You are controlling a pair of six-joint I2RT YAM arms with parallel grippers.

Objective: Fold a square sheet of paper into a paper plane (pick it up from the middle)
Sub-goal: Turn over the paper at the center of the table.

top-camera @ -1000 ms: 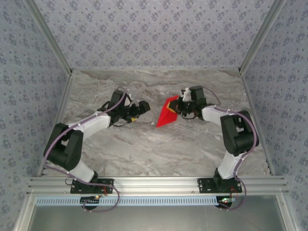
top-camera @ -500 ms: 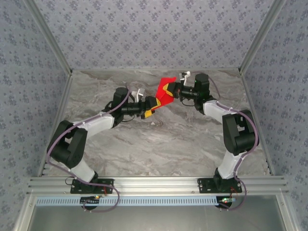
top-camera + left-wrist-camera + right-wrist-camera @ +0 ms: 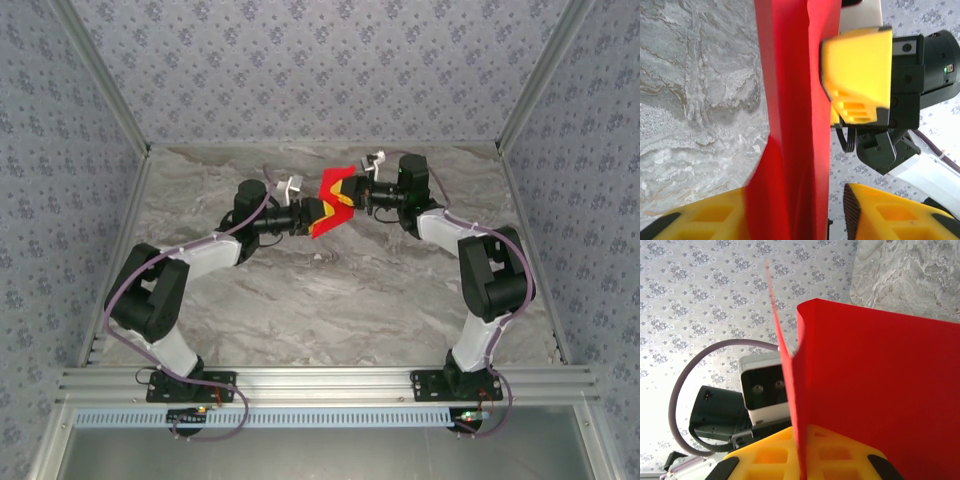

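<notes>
Top external view: the red sheet point(image 3: 333, 200), part-folded, hangs above the counter point(image 3: 300, 300) btw. both hands. Right hand point(image 3: 352, 197) is pinched tight on it. Left hand point(image 3: 316, 216) is half-narrow around it, one pad point(image 3: 880, 212) not touching. Risks: if right lets go too early, sheet drops; if arms pull apart, it tears.

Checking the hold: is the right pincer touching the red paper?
Touching. In the right wrist view the red paper runs down between the yellow fingers of the right pincer, pinched there with no gap.
</notes>
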